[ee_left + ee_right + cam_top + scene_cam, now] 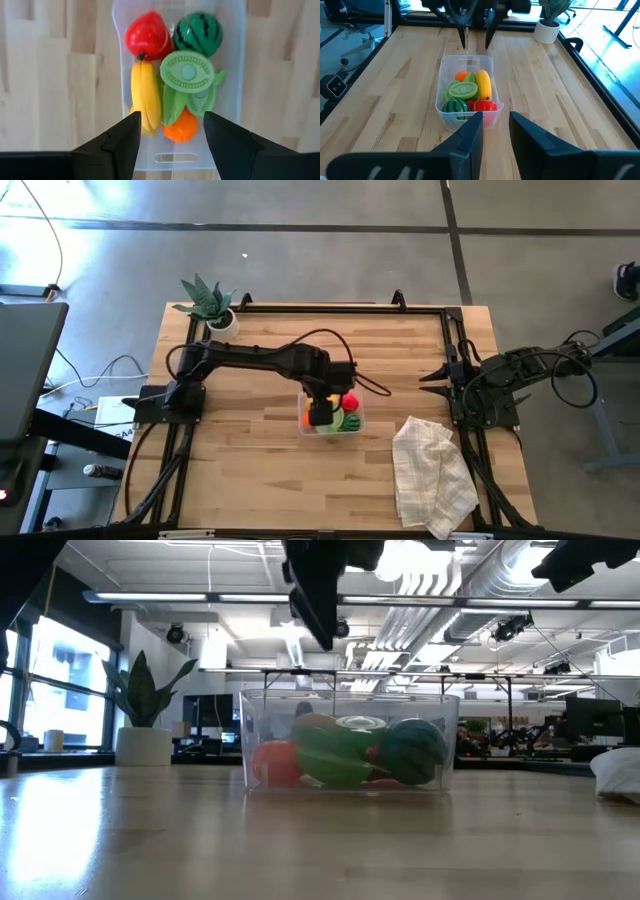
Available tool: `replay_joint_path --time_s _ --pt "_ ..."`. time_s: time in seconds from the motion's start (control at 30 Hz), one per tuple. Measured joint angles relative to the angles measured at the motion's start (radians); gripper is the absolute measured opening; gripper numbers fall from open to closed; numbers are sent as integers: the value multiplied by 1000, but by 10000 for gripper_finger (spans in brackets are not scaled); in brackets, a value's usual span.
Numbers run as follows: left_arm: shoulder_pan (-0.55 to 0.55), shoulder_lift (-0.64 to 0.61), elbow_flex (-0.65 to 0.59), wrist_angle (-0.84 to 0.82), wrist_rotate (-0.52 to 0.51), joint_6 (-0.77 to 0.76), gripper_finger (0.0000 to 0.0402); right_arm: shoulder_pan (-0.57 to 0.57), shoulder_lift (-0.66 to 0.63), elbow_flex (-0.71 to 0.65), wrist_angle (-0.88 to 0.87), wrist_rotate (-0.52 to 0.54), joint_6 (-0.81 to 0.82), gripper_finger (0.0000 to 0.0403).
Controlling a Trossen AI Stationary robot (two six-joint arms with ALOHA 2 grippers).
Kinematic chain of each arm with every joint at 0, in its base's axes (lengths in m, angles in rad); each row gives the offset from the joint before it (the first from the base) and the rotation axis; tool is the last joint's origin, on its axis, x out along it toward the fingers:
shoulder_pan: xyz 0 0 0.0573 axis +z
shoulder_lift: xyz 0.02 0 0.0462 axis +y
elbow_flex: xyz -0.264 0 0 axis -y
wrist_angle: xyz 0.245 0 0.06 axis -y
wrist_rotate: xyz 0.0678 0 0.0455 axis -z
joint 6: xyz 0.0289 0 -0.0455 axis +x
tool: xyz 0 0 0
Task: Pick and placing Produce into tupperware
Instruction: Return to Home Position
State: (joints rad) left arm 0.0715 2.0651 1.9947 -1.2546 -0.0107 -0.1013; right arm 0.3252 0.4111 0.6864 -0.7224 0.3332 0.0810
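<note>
The clear tupperware (pixel 232 75) stands on the wooden table near its middle. It holds a yellow banana (pixel 145 95), a red pepper (pixel 147 35), a striped watermelon (pixel 198 32), green pieces (pixel 187 75) and an orange (pixel 180 129). My left gripper (pixel 172 120) hovers above the tupperware's left end, fingers pointing down, open and empty. It also shows in the high view (pixel 322 413) and in the low view (pixel 320 590), well above the rim. My right gripper (pixel 496 117) waits open and empty at the table's right side (pixel 428 377), facing the tupperware (pixel 467 60).
A white checked cloth (pixel 432 475) lies crumpled at the near right. A spiky potted plant (pixel 212 305) stands at the far left corner. A black frame rail (pixel 340 308) runs along the table's far edge and its sides. Bare wood lies around the tupperware.
</note>
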Motion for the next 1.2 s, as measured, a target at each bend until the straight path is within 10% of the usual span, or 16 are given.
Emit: replay_joint_path --time_s 0.4,1.2 --pt "-112 -4 364 -158 -115 34 200 0 0 0 0 0 0 84" --pt "-421 -149 320 -317 -527 -194 149 0 0 0 0 0 0 84"
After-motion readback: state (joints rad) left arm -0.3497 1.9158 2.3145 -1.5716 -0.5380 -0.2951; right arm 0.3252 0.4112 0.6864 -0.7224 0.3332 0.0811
